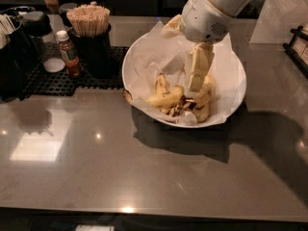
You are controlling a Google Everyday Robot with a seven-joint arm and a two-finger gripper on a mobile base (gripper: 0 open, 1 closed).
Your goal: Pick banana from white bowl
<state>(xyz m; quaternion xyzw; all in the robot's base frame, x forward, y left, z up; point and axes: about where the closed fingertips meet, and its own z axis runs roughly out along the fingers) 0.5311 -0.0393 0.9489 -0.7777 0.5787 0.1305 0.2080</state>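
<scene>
The white bowl (pixel 239 91) stands on the grey counter, lined with crinkled white paper. Several ripe yellow bananas lie in its front part. One banana (pixel 165 99) lies crosswise at the front left, with dark stem ends bunched to its right. Another banana (pixel 205 93) lies under the arm's tip. My gripper (pixel 196 82) hangs down from the white arm inside the bowl, just above the bananas, between the crosswise one and the right one. It hides part of the bananas behind it.
A black cup of wooden stirrers (pixel 89 22) and a small sauce bottle (pixel 69 53) stand on a black mat (pixel 57 81) left of the bowl. Dark containers (pixel 19 42) stand at far left. A rack (pixel 299 42) is at the right edge.
</scene>
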